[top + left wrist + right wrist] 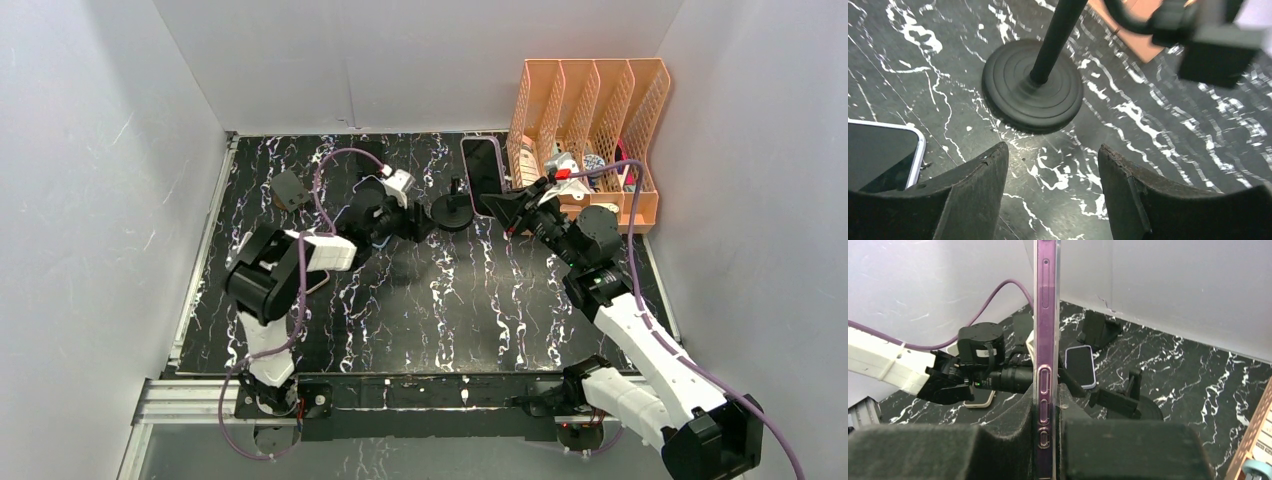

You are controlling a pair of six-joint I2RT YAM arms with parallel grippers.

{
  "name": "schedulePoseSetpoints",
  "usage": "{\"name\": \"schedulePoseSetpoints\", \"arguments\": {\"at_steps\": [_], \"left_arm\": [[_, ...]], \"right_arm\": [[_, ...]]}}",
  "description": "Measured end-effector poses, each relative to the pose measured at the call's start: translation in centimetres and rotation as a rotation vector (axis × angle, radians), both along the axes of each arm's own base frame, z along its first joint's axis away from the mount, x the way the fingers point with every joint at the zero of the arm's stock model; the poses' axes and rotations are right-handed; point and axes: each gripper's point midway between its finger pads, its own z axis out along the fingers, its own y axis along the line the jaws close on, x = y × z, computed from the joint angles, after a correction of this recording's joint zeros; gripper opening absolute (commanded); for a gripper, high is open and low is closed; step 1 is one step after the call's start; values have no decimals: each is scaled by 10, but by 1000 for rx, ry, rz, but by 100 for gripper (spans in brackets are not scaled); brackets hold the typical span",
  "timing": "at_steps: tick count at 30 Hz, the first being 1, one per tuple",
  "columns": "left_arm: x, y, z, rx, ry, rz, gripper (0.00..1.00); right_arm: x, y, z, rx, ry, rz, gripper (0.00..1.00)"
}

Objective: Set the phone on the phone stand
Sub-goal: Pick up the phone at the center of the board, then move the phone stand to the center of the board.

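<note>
The overhead view alone gives the layout: the right tool (512,203) holds a purple-edged phone with a dark screen (483,168) lifted off the black white-veined marble tabletop (450,310), just right of and behind the black phone stand with a round base (452,212). Whether phone and stand touch cannot be told from there. The right wrist view shows what that view does not: the phone (1046,315) seen edge-on and upright, its side buttons visible, with the right tool (1048,412) clamped on its lower part, one pad against each face. The stand's cradle arm (1115,401) sits low behind it, to the right. The left wrist view shows the stand's ribbed base and post (1033,87) close up, with the left tool (1052,149) just short of the base, its fingers (973,195) apart and holding nothing. A white-rimmed phone (880,155) lies flat at that view's left edge. From above, the left tool (418,222) lies just left of the base. An orange mesh file organiser (590,120) stands in the far right corner, close behind the right tool, and a small black block (290,190) lies far left.
</note>
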Motion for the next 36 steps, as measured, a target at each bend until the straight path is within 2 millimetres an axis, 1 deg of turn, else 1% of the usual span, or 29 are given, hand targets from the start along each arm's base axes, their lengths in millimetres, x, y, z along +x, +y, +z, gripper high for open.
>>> {"name": "schedulePoseSetpoints", "arguments": {"at_steps": [1, 3, 7, 13, 18, 23, 26, 27, 28, 29, 30, 31, 34, 35, 36], "left_arm": [[2, -3, -11, 21, 5, -5, 64], [6, -8, -29, 51, 12, -14, 64], [16, -19, -46, 47, -2, -33, 65], [33, -40, -45, -28, -50, -78, 65], [41, -55, -41, -95, -79, -113, 66], [55, -70, -38, -151, -102, -141, 66], [62, -78, -40, -173, -109, -152, 65], [64, -80, -41, -179, -109, -155, 63], [66, -81, -42, -185, -112, -158, 58], [68, -83, -42, -191, -114, -162, 51], [69, -85, -44, -195, -110, -165, 38], [70, -86, -47, -199, -105, -170, 28], [69, -89, -50, -203, -115, -194, 9], [70, -90, -46, -208, -129, -194, 3], [71, -90, -41, -216, -153, -199, 0]], "right_arm": [[1, -1, -6, -14, 17, -8, 1], [2, -3, -10, -30, 27, -18, 1], [0, -6, -12, -47, 27, -33, 1], [3, -10, -17, -66, 24, -51, 1], [8, -10, -35, -88, 62, -56, 1], [13, -9, -57, -111, 112, -57, 1], [14, -10, -62, -115, 127, -62, 1], [14, -11, -64, -115, 130, -64, 1], [15, -12, -64, -115, 131, -67, 1], [15, -12, -64, -115, 132, -68, 1], [15, -12, -65, -115, 133, -69, 1], [16, -13, -65, -114, 133, -71, 1], [16, -14, -66, -114, 136, -75, 1], [17, -15, -66, -114, 137, -77, 1], [17, -15, -66, -114, 138, -79, 1]]}}
